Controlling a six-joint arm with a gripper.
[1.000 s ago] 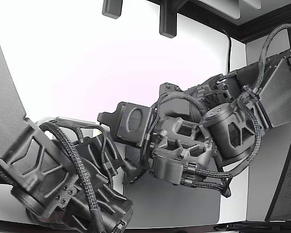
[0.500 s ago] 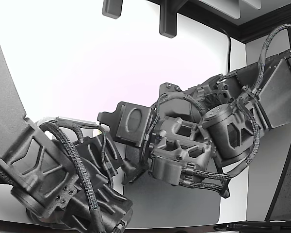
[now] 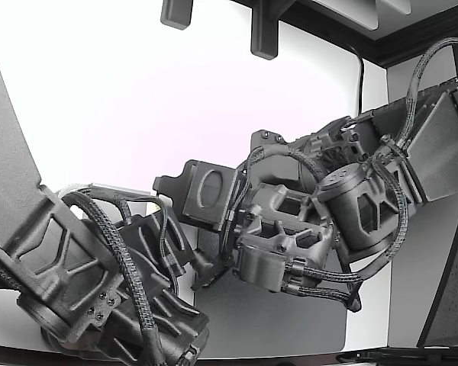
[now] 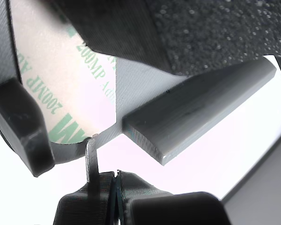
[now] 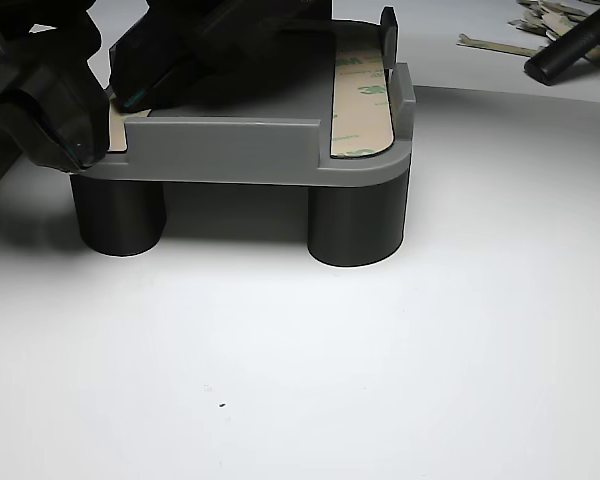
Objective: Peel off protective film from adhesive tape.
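Two strips of cream film-covered adhesive tape (image 5: pixel 362 95) lie in the grey raised plastic fixture (image 5: pixel 250 160) on the white bench (image 5: pixel 380 380), long axes running front to back. Since a second ago almost nothing has shifted, so peeling seems barely begun. The hand (image 4: pixel 113 180) pinches a thin film tab (image 4: pixel 91 157) shut.
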